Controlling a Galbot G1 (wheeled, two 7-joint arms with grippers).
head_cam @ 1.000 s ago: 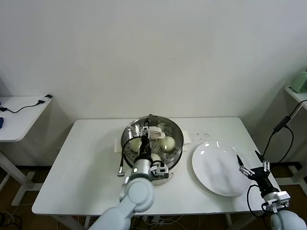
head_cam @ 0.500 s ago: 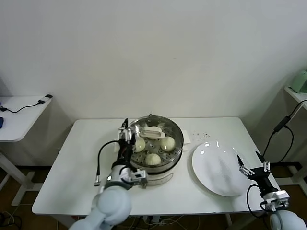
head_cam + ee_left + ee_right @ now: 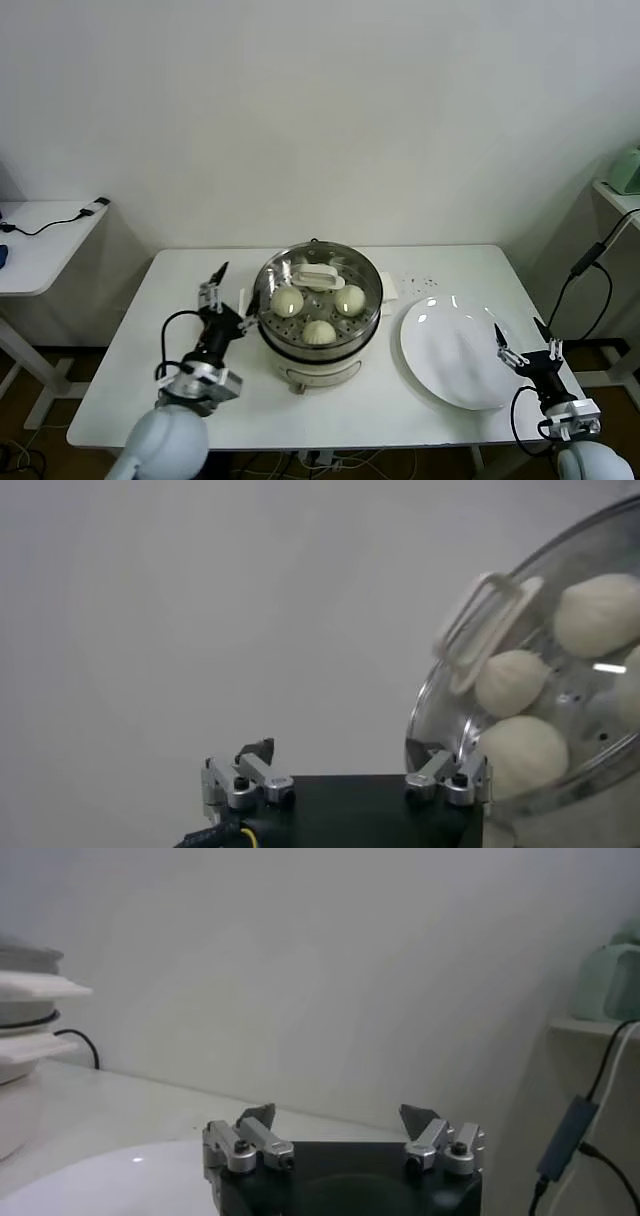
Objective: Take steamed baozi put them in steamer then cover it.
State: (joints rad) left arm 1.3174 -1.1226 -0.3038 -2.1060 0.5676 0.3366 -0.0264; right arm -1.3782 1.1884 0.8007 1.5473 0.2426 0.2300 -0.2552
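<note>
Gaping wide with nothing between its fingers, the left gripper (image 3: 222,293) hangs just beside the round shiny stainless-steel steamer (image 3: 318,318), on the robot's left of it and apart from its wall. Equally spread and empty, the right gripper (image 3: 527,346) sits on the far side of the steamer, at the outer edge of the flat white plate (image 3: 450,355), which is bare.

On the steamer rests the round clear glass cover (image 3: 318,283) with its white rectangular handle (image 3: 318,274); through the glass four smooth cream-white steamed baozi (image 3: 319,331) show on the perforated tray. By the look of it the task is finished or nearly so.

Glass and metal make the cover stiff, rather heavy, slippery at the rim and breakable, so the handle is the sensible place to grip it. The buns are likely soft and light, easily dented, and best pinched gently across the dome.

The fourth bun can only partly be made out in the head view; the handle hides some of it. The left wrist view cuts off most of the steamer, and the right wrist view shows only a sliver of it.
</note>
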